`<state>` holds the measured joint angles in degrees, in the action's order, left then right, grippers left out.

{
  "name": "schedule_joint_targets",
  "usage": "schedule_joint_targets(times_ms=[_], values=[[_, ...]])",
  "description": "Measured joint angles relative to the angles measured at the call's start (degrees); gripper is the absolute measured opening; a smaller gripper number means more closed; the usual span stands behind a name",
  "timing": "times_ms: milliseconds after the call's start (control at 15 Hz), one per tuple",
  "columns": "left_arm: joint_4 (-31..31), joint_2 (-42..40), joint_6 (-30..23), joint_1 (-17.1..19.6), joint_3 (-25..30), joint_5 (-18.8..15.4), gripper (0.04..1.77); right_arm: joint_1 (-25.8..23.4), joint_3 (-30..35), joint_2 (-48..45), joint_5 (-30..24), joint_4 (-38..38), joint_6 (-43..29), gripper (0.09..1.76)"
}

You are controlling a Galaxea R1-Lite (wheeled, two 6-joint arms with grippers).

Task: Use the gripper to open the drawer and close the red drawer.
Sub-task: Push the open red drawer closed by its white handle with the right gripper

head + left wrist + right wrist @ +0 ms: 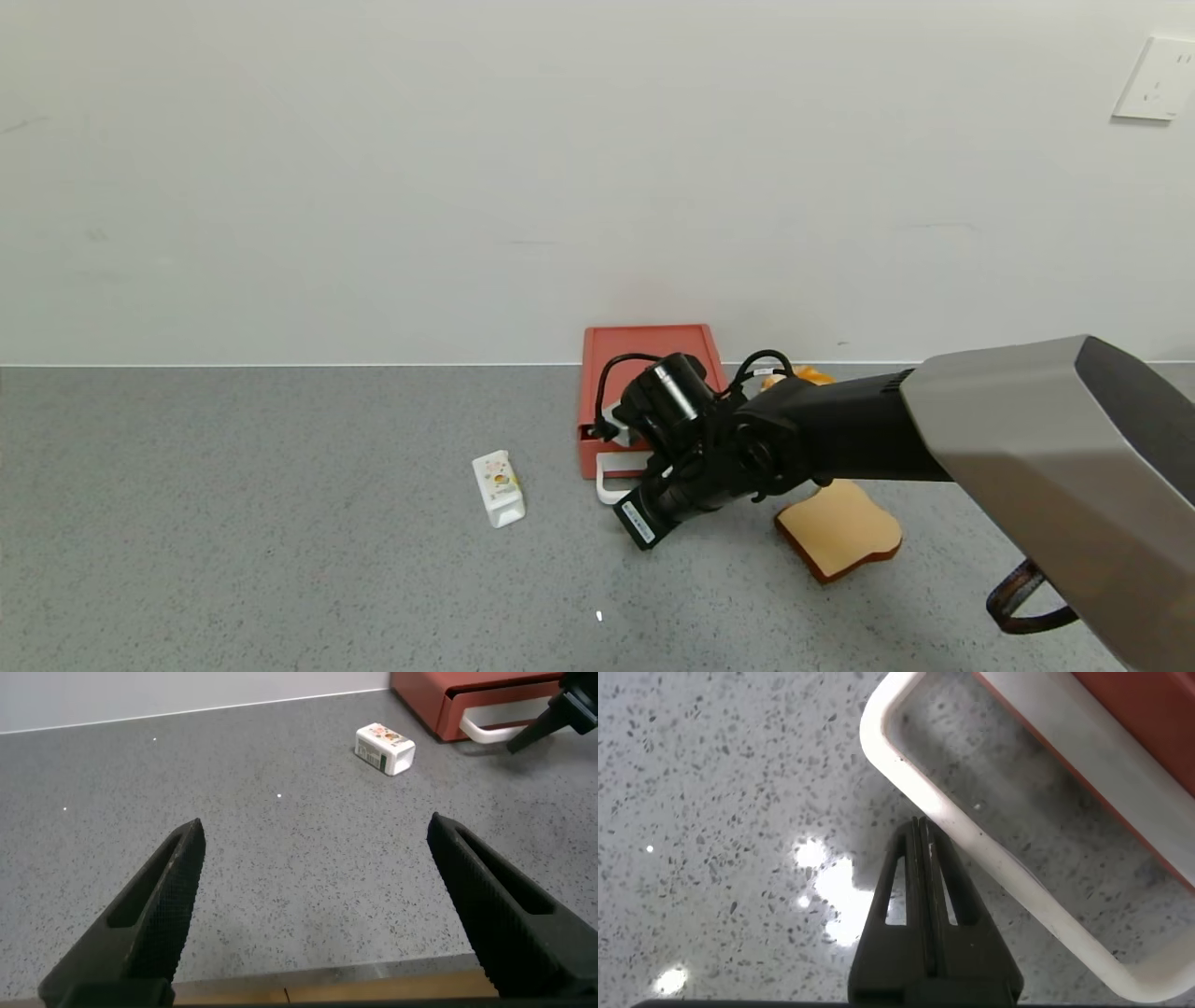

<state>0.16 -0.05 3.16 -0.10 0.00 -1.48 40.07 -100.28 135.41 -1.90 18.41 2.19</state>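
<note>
Our right gripper (920, 833) has its fingers pressed flat together, holding nothing, with the joined tip just outside the white loop handle (971, 826), at or nearly touching the outer edge of its front bar. The tip points down at the grey counter (280, 523), not into the loop. The handle's bar runs crosswise to our fingers, and the red drawer (644, 359) lies beyond it, against the back wall, its tray looking slightly out. We judge that the coming move turns on this: the tip sits on the near side of the bar, good for pushing the tray shut, but to pull it open we must get inside the loop. Our left gripper (313, 905) hangs wide open well off to the left, far from the drawer, so the right arm is plainly nearer.
</note>
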Motion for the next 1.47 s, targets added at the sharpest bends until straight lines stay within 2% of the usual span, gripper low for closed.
schedule_joint_targets(times_ms=[1133, 1467], values=[[0.0, 0.0, 0.0, 0.0, 0.0, -0.1, 1.72, -2.3, -4.0, 2.6, 0.0, 0.2, 0.3, 0.11], [0.0, 0.0, 0.0, 0.0, 0.0, -0.1, 1.72, -2.2, -2.3, -0.9, -0.5, 5.7, 3.8, 0.11]])
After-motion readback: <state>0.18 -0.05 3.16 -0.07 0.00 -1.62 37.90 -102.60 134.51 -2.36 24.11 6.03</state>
